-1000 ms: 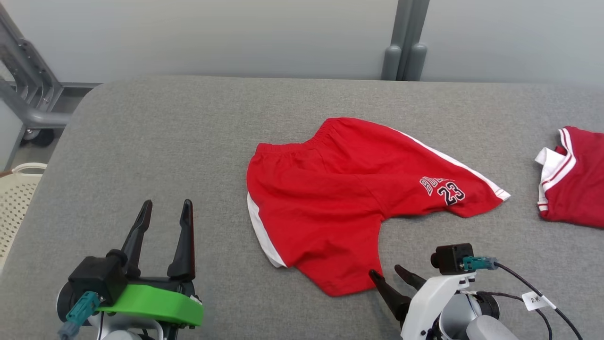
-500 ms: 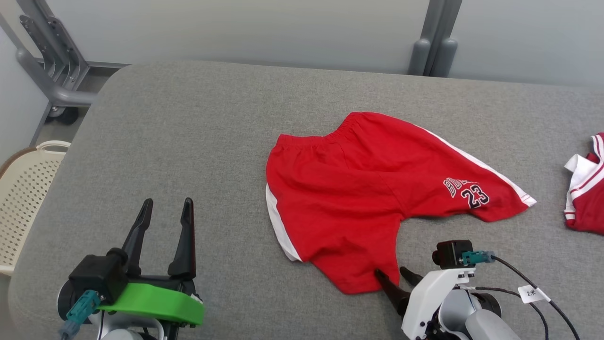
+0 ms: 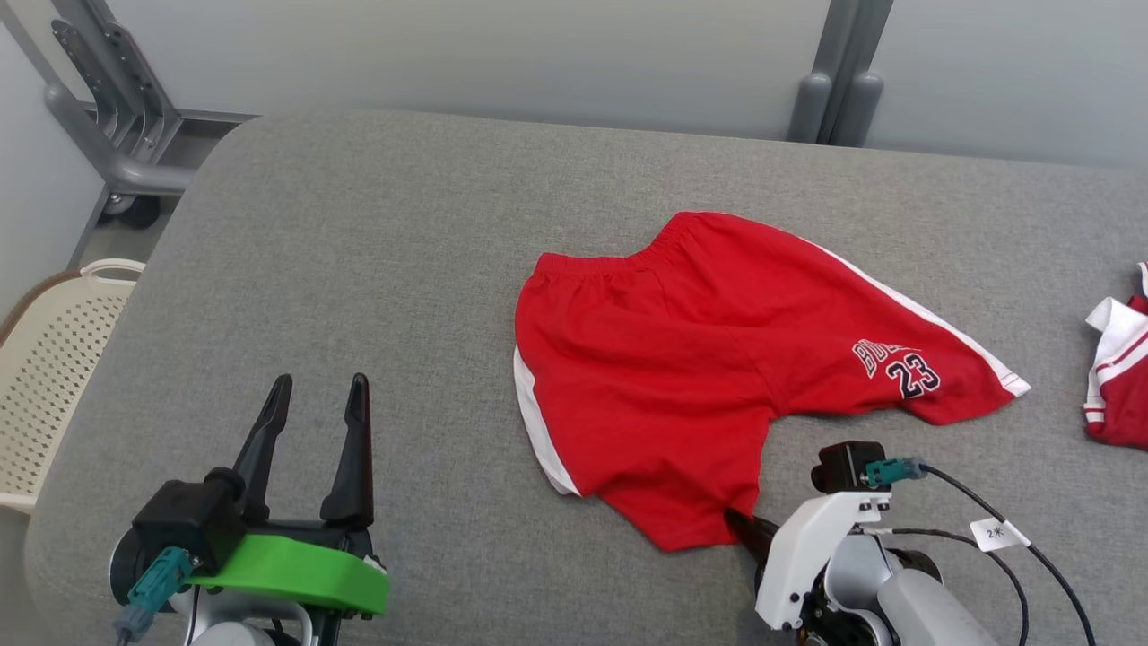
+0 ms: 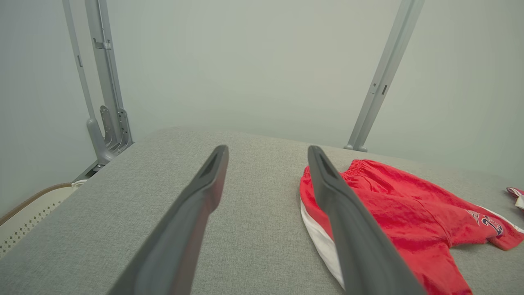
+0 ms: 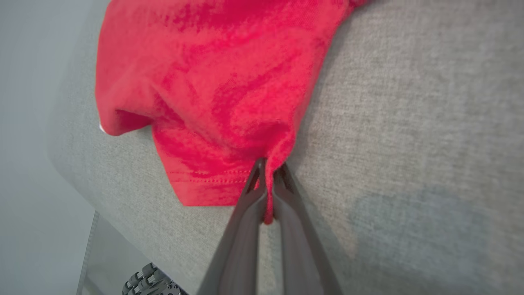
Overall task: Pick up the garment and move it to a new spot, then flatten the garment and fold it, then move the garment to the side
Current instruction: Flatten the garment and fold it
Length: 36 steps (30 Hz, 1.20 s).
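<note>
The garment (image 3: 708, 359) is a pair of red shorts with white side stripes and a "23" print, spread on the grey padded table (image 3: 359, 269). My right gripper (image 3: 737, 523) is shut on the hem of the near leg; in the right wrist view the gripper (image 5: 268, 166) pinches a fold of red cloth (image 5: 213, 94) between its dark fingers. My left gripper (image 3: 314, 395) stands open at the lower left, apart from the shorts, with nothing between its fingers. From the left wrist, the open gripper (image 4: 266, 153) shows with the shorts (image 4: 389, 213) to its right.
A second red and white garment (image 3: 1121, 377) lies at the table's right edge. A cream perforated basket (image 3: 45, 359) stands on the floor beyond the left edge. Grey metal frame posts (image 3: 843, 81) rise behind the table.
My right gripper has moved up to the near leg's hem and shut on it. The head camera has turned left, shifting the picture. The left gripper keeps its pose.
</note>
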### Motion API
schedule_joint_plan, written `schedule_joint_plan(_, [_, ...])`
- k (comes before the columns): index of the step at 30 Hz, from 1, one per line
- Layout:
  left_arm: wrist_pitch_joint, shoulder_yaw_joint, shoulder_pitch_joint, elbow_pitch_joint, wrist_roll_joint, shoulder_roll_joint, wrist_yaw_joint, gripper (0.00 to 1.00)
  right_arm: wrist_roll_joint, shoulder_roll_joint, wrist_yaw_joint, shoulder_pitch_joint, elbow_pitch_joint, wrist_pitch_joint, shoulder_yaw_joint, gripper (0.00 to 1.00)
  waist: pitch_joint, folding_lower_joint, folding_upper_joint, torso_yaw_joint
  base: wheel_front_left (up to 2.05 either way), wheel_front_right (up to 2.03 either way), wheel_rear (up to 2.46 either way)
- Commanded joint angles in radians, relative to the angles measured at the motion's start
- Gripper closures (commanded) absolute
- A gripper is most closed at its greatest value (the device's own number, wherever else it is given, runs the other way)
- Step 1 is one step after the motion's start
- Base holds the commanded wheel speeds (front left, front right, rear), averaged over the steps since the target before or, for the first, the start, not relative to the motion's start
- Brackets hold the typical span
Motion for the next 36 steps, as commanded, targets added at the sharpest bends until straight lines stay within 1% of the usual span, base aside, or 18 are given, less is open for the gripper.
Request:
schedule_joint_plan(1, [0.001, -0.002, -0.007, -0.004, -0.001, 0.006, 0.003, 0.00, 0.005, -0.002, -0.001, -0.008, 0.007, 0.001, 0.004, 1.00, 0.000, 0.0000, 0.0000, 0.000, 0.00, 0.00, 0.00])
schedule_joint_plan(7, [0.002, -0.001, -0.003, -0.006, -0.004, 0.011, 0.007, 0.00, 0.012, -0.001, -0.001, -0.010, -0.016, -0.016, 0.024, 1.00, -0.002, 0.0000, 0.0000, -0.004, 0.00, 0.00, 0.00])
schedule_joint_plan(12, [0.002, -0.001, 0.003, -0.003, -0.007, 0.013, 0.009, 0.00, 0.041, -0.010, -0.001, 0.011, -0.067, -0.020, 0.056, 1.00, -0.012, 0.0000, 0.0000, -0.026, 0.00, 0.00, 0.00])
schedule_joint_plan(16, [0.004, 0.001, 0.014, -0.003, -0.010, 0.017, 0.012, 0.00, 0.075, -0.054, -0.001, 0.041, -0.128, 0.003, 0.088, 1.00, -0.021, 0.0000, 0.0000, -0.063, 0.00, 0.00, 0.00])
schedule_joint_plan(18, [0.006, 0.000, 0.019, -0.005, -0.011, 0.018, 0.012, 0.00, 0.094, -0.089, -0.001, 0.060, -0.165, 0.019, 0.098, 1.00, -0.024, 0.0000, 0.0000, -0.085, 0.00, 0.00, 0.00])
schedule_joint_plan(25, [0.009, 0.007, 0.023, -0.012, -0.011, 0.027, 0.020, 0.00, 0.166, -0.217, -0.001, 0.130, -0.306, 0.109, 0.076, 1.00, -0.025, 0.0000, 0.0000, -0.165, 0.00, 0.00, 0.00])
schedule_joint_plan(30, [0.006, 0.012, 0.023, -0.013, -0.015, 0.030, 0.021, 0.00, 0.233, -0.291, -0.001, 0.182, -0.400, 0.173, 0.028, 1.00, -0.020, 0.0000, 0.0000, -0.213, 0.00, 0.00, 0.00])
schedule_joint_plan(32, [0.007, 0.012, 0.022, -0.013, -0.013, 0.031, 0.023, 0.00, 0.236, -0.321, -0.001, 0.198, -0.416, 0.185, -0.007, 1.00, -0.019, 0.0000, 0.0000, -0.229, 0.00, 0.00, 0.00])
schedule_joint_plan(36, [0.012, 0.010, 0.020, -0.014, -0.013, 0.035, 0.021, 0.00, 0.232, -0.361, -0.001, 0.220, -0.426, 0.193, -0.085, 1.00, -0.017, 0.0000, 0.0000, -0.256, 0.00, 0.00, 0.00])
